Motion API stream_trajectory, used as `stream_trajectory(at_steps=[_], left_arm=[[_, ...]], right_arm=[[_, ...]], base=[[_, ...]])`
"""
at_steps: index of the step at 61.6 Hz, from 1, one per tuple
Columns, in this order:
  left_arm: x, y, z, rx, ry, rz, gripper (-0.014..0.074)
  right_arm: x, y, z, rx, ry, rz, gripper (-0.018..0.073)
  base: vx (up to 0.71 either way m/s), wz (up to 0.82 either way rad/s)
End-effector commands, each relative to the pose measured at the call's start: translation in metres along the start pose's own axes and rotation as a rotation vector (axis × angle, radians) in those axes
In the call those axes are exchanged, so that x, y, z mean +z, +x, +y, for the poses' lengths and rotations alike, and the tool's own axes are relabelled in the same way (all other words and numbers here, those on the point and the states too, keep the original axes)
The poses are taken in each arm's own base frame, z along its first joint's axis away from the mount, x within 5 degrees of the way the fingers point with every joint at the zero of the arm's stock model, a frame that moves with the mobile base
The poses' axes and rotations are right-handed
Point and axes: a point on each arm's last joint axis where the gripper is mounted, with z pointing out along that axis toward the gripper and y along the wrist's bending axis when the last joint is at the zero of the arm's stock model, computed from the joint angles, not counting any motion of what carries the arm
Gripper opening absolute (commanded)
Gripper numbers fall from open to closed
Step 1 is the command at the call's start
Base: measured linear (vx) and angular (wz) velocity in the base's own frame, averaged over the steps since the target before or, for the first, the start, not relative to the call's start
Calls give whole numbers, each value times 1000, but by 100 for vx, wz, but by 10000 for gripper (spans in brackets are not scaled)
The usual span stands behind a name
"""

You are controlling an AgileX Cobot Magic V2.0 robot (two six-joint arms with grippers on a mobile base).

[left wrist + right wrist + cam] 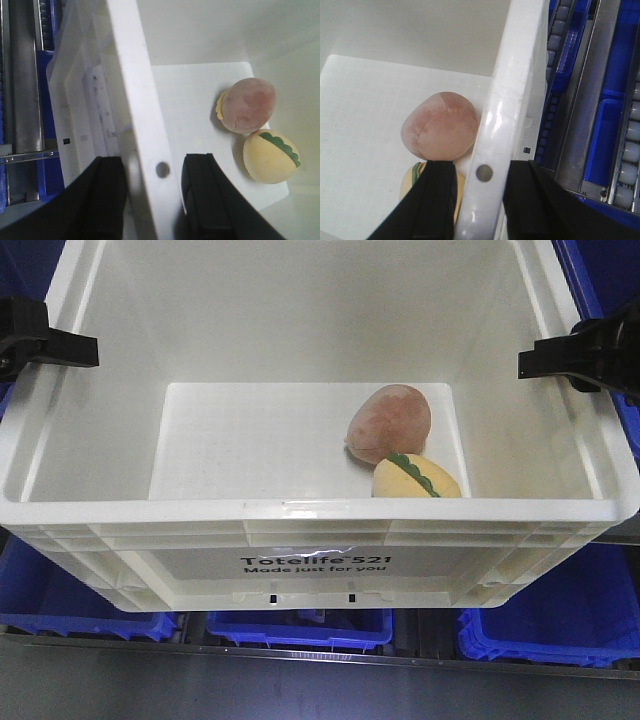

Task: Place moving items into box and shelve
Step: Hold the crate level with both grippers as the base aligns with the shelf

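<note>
Grip: my left gripper (152,192) and right gripper (482,200) each clamp a side rim of the large white rectangular plastic tote (320,510) | Load: brownish-pink potato-shaped plush toy (390,422) and pale yellow rounded plush toy with green leaf strip (415,478) touch, inside near my right wall | Advice: move both arms together and keep the tote level while shelving.

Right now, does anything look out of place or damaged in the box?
Nothing stands out. The box looks level and intact, the left gripper and right gripper clamping its side walls. The pink toy and yellow toy lie touching on its floor.
</note>
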Motion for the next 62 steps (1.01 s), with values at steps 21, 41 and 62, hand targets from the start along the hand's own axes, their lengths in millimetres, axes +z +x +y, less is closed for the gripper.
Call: stream_trajectory(at_steps=[21, 41, 62], left_arm=[[-19, -17, -23, -45, 135, -169, 3], [-19, -17, -23, -44, 135, -170, 3], [-19, -17, -23, -44, 135, -170, 3]], right_arm=[[-23, -21, 16, 28, -99, -193, -6], [-23, -21, 16, 28, -99, -193, -6], [-23, -21, 16, 28, -99, -193, -6]], base=[[7, 1], [6, 0], [6, 0]])
